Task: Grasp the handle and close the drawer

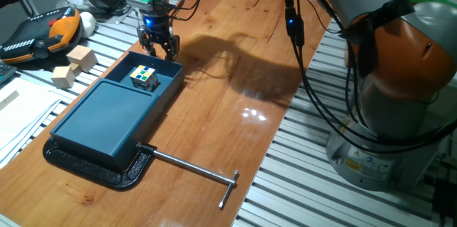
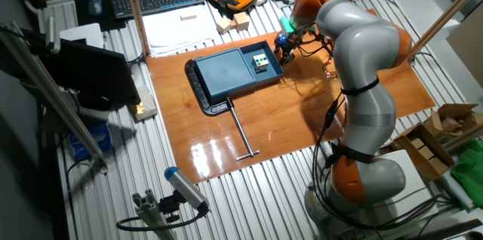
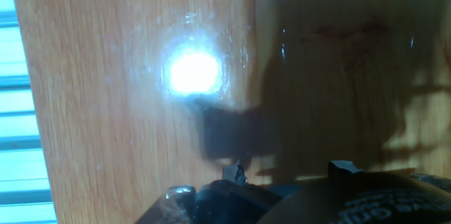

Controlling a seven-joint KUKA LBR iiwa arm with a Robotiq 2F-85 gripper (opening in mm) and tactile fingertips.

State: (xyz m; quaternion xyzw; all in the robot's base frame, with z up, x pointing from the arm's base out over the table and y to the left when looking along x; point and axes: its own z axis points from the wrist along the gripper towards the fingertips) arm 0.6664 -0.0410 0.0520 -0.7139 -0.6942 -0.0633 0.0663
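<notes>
Drawer (image 1: pixel 152 74) of dark teal plastic juts partly open from its flat box (image 1: pixel 107 116) on the wooden tabletop (image 1: pixel 235 77), a multicoloured cube (image 1: pixel 144 78) inside. Hand (image 1: pixel 158 47) hovers just beyond the drawer's outer end, fingers slightly apart, gripping nothing. A metal T-ended rod (image 1: pixel 196 170) lies nearby.

Fixed views: uneven overhead lighting, sharp focus. The arm's broad soft shadow falls across the glossy tabletop (image 1: pixel 235 63), with small white glare spots well beyond the jaws. Hand view: a blown-out reflection burns on the wood ahead of the jaws; the half right of it lies in deep shadow, and the near foreground is dark and blurred.
</notes>
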